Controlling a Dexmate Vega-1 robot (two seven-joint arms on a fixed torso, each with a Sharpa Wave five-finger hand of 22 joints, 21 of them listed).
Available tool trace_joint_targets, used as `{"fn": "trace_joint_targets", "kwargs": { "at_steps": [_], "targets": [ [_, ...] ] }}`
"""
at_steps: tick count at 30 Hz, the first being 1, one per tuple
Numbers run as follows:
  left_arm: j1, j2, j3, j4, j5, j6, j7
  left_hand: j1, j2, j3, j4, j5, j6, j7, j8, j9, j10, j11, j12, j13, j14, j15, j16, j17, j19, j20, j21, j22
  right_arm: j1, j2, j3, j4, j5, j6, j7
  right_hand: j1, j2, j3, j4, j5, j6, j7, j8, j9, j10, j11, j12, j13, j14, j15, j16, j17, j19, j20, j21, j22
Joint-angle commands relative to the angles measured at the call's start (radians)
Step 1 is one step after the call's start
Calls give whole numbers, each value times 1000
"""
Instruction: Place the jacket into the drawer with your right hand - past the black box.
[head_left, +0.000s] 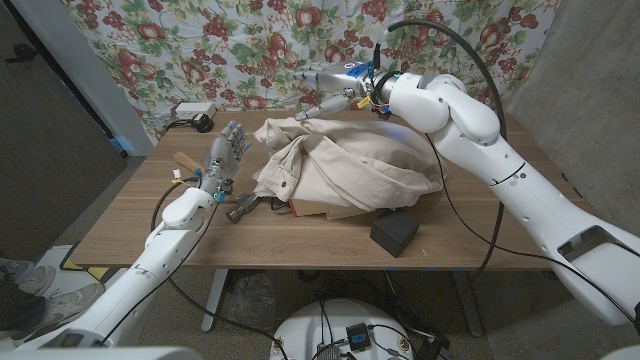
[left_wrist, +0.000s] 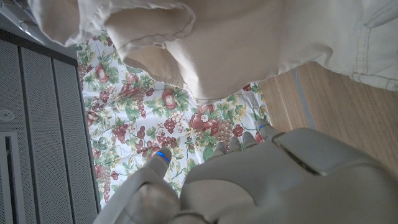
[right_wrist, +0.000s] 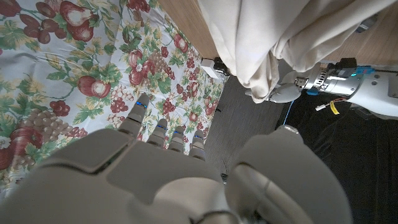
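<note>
The beige jacket (head_left: 345, 170) lies crumpled across the middle of the wooden table (head_left: 130, 225); it also shows as pale folds in the left wrist view (left_wrist: 249, 43) and as jacket folds (right_wrist: 280, 37) in the right wrist view. My right hand (head_left: 335, 85) hovers over the table's far edge, just beyond the jacket's collar, fingers stretched out and holding nothing. Its fingers (right_wrist: 155, 134) are apart against the floral cloth. My left hand (head_left: 222, 155) stands upright to the left of the jacket, fingers apart and empty. The black box (head_left: 395, 235) sits near the front edge, just in front of the jacket.
A hammer-like tool (head_left: 240, 208) lies by the jacket's left hem, and a wooden handle (head_left: 188, 160) lies farther left. Something red (head_left: 296, 208) peeks out under the jacket. A white box with cables (head_left: 195, 110) sits behind the far left corner. A floral curtain (head_left: 200, 50) hangs behind.
</note>
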Motion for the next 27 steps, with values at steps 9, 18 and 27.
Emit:
{"fn": "trace_joint_targets", "kwargs": {
  "at_steps": [9,18,27],
  "targets": [
    [46,26,-24,-55,-7,13,1,1,125,2,0,-2,-124,-7,3,4,-134,2,0,5,-129,3,1,3,-16,6,-1,5,-36,-17,48,-46,0,-72,-23,-15,6,-10,3,-3,0,-3,8,2,-2,1,9,0,-8,4,8,-2,-4,1,-9,4],
    [27,27,-17,-31,-10,13,-27,1,125,2,0,-2,-124,-7,3,4,-135,1,0,5,-128,2,1,3,-15,6,-1,6,-41,-22,59,-47,-17,-94,-52,-21,9,-15,3,-3,3,-4,10,1,2,2,12,-3,-8,3,10,-7,-5,1,-17,5],
    [-5,26,-7,22,-21,6,-77,1,125,1,0,-2,-125,-7,3,4,-135,2,-1,5,-129,2,1,3,-16,6,-2,6,-51,-18,52,-45,-39,-120,-73,-24,12,-18,1,-3,6,-2,12,1,9,-2,14,-4,-4,1,13,-12,-4,1,-22,5]
  ]
}}
